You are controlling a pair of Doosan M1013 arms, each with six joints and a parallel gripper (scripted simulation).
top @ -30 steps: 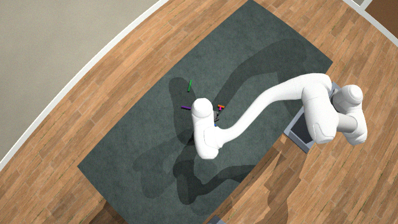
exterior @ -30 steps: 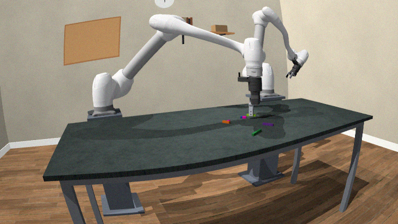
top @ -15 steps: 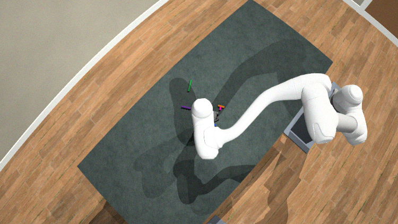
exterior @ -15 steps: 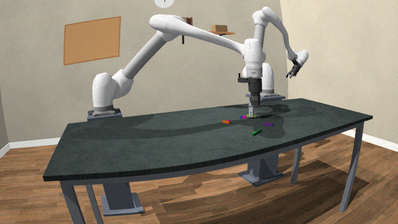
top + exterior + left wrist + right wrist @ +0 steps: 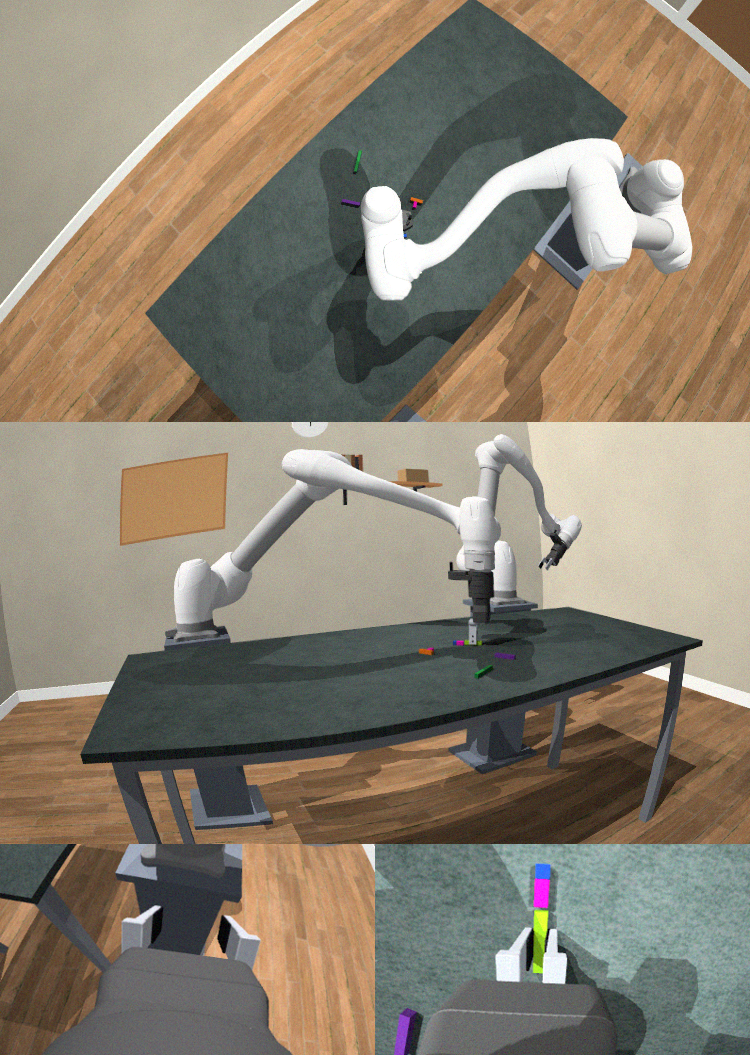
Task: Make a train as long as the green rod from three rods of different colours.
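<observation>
My right gripper [image 5: 540,941] [image 5: 473,640] is shut on the lime rod [image 5: 540,918] [image 5: 479,642], at or just above the table. The lime rod lines up with a magenta rod [image 5: 541,893] [image 5: 460,642], with a thin gap between their ends. A blue rod [image 5: 543,870] [image 5: 454,642] [image 5: 404,235] touches the magenta rod's far end. The green rod [image 5: 357,161] [image 5: 483,671] lies apart. In the top view the arm hides the lime rod. My left gripper [image 5: 190,923] [image 5: 545,563] is open and empty, off the table.
A purple rod [image 5: 350,203] [image 5: 505,656] [image 5: 405,1032] lies to one side of the right gripper. An orange rod [image 5: 416,200] [image 5: 425,651] and a second magenta rod [image 5: 414,205] lie close together in a T shape. The table [image 5: 220,272] [image 5: 293,705] carries all rods.
</observation>
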